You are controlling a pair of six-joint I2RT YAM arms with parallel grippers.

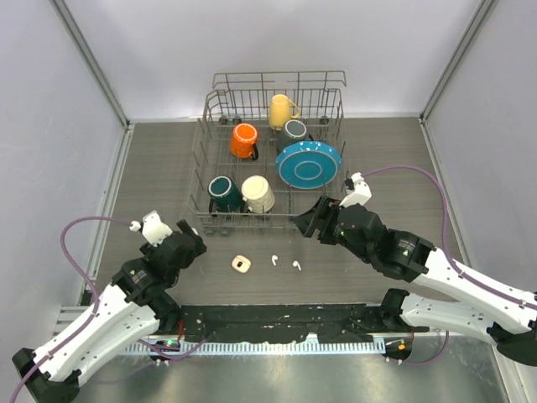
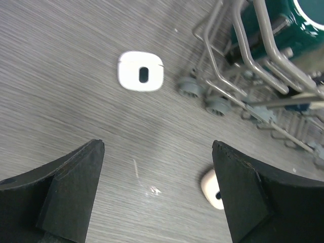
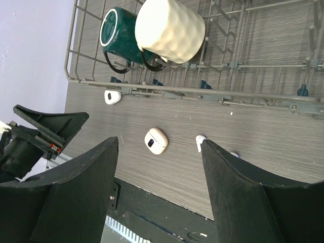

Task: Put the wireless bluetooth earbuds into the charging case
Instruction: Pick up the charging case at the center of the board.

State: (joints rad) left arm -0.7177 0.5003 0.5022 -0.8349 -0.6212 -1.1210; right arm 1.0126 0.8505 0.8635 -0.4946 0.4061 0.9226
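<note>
Left wrist shows the left gripper (image 2: 158,147) spread wide and empty, a white case (image 2: 140,71) ahead of its jaws; the right gripper (image 3: 160,143) gapes empty too, an earbud (image 3: 200,142) and cream case (image 3: 156,140) below its gap.

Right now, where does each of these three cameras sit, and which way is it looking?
Top external: above and behind, looking down on the dish rack and both whole arms.
Left wrist: rides the left arm, looking past its left gripper at the tabletop.
Right wrist: rides the right arm, looking past the right gripper toward the rack's front.
Shared: the cream case lies in all three.
</note>
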